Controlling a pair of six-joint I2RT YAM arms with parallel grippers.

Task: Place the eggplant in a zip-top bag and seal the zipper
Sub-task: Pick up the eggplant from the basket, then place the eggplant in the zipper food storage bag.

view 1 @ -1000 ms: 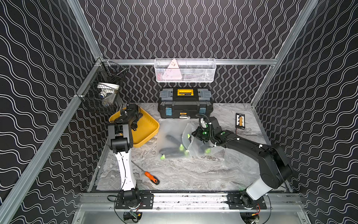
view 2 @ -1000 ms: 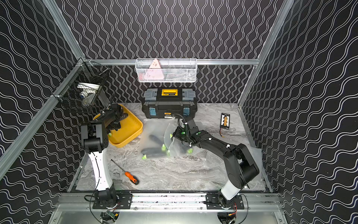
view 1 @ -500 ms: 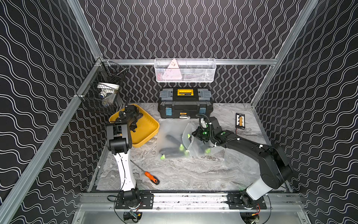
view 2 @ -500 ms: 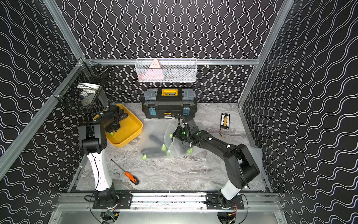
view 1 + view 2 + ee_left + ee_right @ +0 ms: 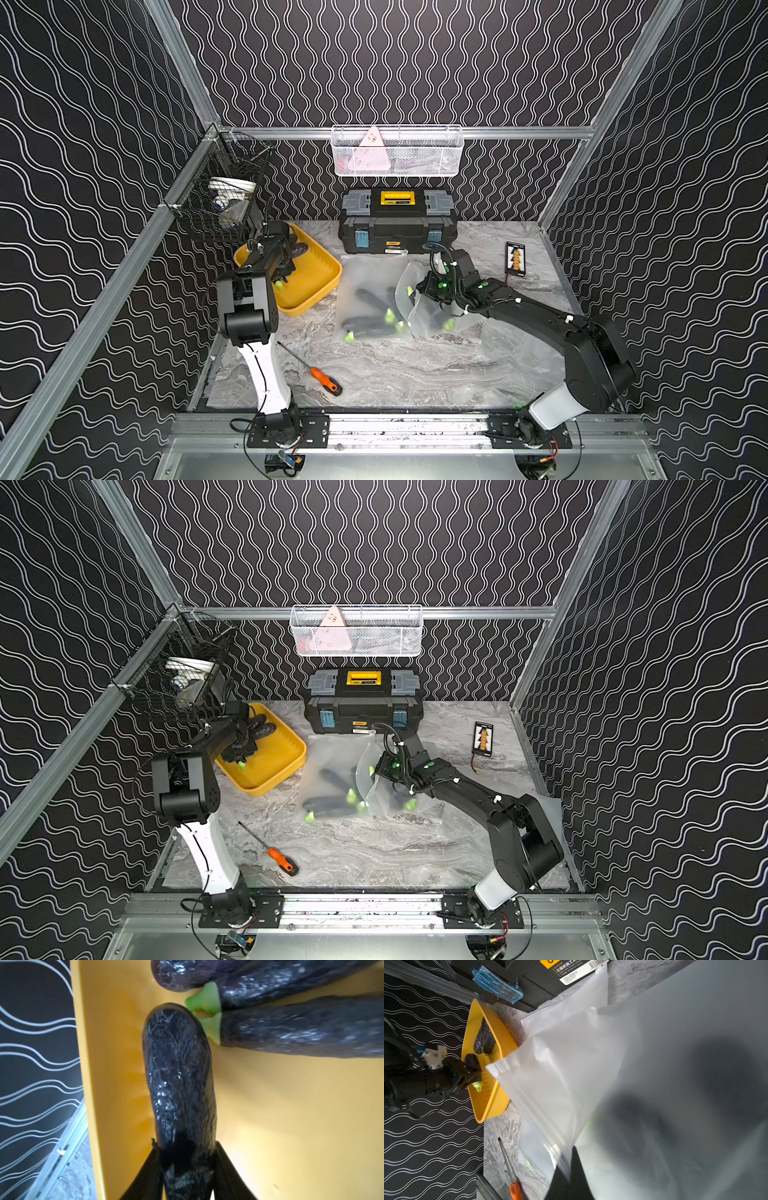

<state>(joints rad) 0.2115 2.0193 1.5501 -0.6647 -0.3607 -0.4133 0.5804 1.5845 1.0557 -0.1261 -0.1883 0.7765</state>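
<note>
My left gripper [image 5: 185, 1146] reaches into the yellow tray [image 5: 309, 284] at the back left and is shut on a dark purple eggplant [image 5: 178, 1074]. Its green stem [image 5: 277, 286] pokes out under the fingers. Three more eggplants [image 5: 301, 1028] lie farther back in the tray. My right gripper [image 5: 568, 1160] is shut on the zipper edge of a frosted zip-top bag [image 5: 571, 1068] and holds its mouth raised toward the tray. That bag [image 5: 432, 309] shows dark shapes with green stems inside. A second bag [image 5: 370, 299], flat beside it, also holds eggplants.
A black and yellow toolbox [image 5: 397, 220] stands behind the bags. An orange-handled screwdriver [image 5: 324, 380] lies near the front left. Another flat bag [image 5: 519, 353] lies under the right arm. A small black device [image 5: 515, 259] sits at the back right. Wire baskets [image 5: 397, 151] hang on the walls.
The left gripper's jaws have closed on an eggplant in the tray, and the left arm has shifted slightly. The right arm and its bag have not moved.
</note>
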